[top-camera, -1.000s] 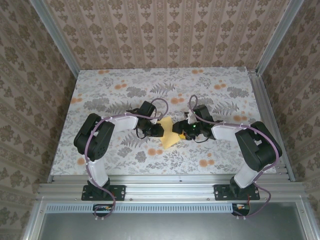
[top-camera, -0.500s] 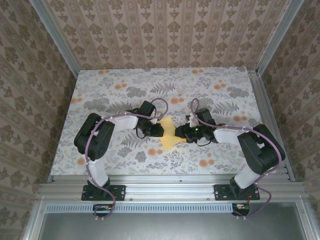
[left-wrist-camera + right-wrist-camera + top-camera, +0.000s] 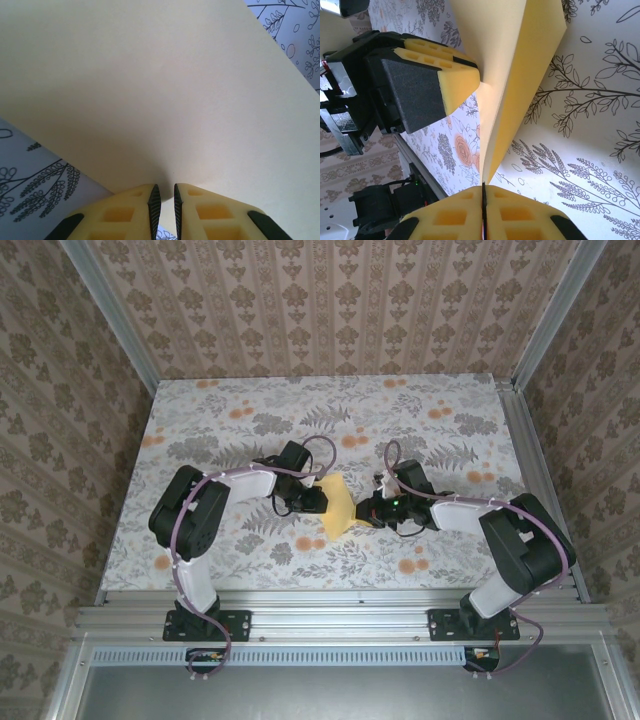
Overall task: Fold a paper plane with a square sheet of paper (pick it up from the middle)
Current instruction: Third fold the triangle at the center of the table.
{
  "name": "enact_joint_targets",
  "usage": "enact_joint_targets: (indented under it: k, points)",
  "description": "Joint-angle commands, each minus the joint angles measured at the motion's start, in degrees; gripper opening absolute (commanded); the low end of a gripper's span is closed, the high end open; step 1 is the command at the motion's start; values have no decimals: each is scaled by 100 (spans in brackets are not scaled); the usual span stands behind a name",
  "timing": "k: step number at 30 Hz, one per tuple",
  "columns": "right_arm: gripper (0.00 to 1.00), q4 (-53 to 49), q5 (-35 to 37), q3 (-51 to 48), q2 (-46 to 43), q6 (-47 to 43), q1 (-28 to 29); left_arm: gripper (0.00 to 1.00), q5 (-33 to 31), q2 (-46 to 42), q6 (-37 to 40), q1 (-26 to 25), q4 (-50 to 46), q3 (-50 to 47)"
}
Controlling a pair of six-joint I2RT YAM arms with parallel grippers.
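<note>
Where overhead blurs the grip, wrist close-up, right hand pinching paper

top view: jaws of the left gripper and right gripper are too small for us to resolve, and both cover edges of the sheet of paper. left wrist: sheet runs off the top, left and right edges; left fingers cut by the bottom edge. right wrist: sheet cut at the top, right fingers cut at the bottom. we can't tell how many layers it has.
</note>
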Motion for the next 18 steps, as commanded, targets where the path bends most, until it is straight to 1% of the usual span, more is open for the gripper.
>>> enact_joint_targets:
  k: [1, 6, 18]
  points:
    - [9, -36, -127, 117, -6, 86, 67, 20, -175, 341, 157, -19, -365, -73]
    - [7, 99, -153, 383, 274, 176, 176, 20, -151, 341, 163, -26, -381, -56]
    - [7, 130, -83, 795, 851, 234, 352, 20, -115, 332, 169, -35, -370, -43]
